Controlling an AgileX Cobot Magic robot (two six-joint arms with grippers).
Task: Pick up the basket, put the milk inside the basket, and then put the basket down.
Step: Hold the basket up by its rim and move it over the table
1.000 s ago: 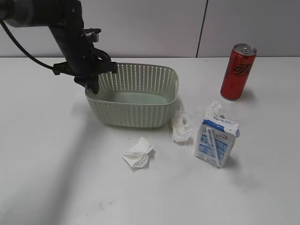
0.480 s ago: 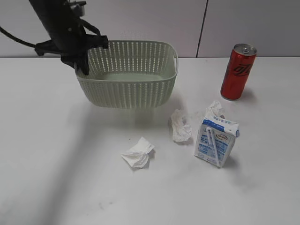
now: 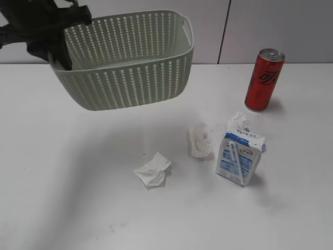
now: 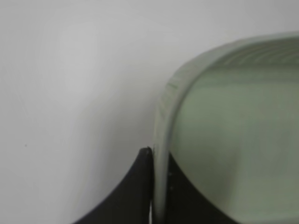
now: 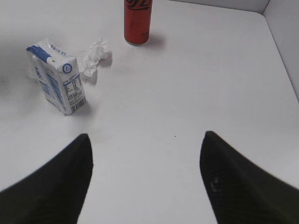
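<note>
The pale sage-green basket (image 3: 130,62) hangs in the air at the upper left of the exterior view, tilted, well above the table. My left gripper (image 3: 57,52) is shut on its left rim. In the left wrist view the rim (image 4: 163,140) runs between the two dark jaws (image 4: 160,186). The white-and-blue milk carton (image 3: 240,156) stands upright on the table at the right, and shows in the right wrist view (image 5: 56,77). My right gripper (image 5: 145,154) is open and empty above bare table, to the right of the carton. It is not in the exterior view.
A red soda can (image 3: 264,79) stands at the back right, also in the right wrist view (image 5: 138,21). Crumpled white tissues lie at centre (image 3: 153,170), left of the carton (image 3: 200,139) and behind it (image 3: 238,122). A wall (image 5: 285,28) borders the table's right side.
My left gripper has lifted the basket off the table, up and to the left, and the basket now tilts. The carton, can and tissues have not moved.
</note>
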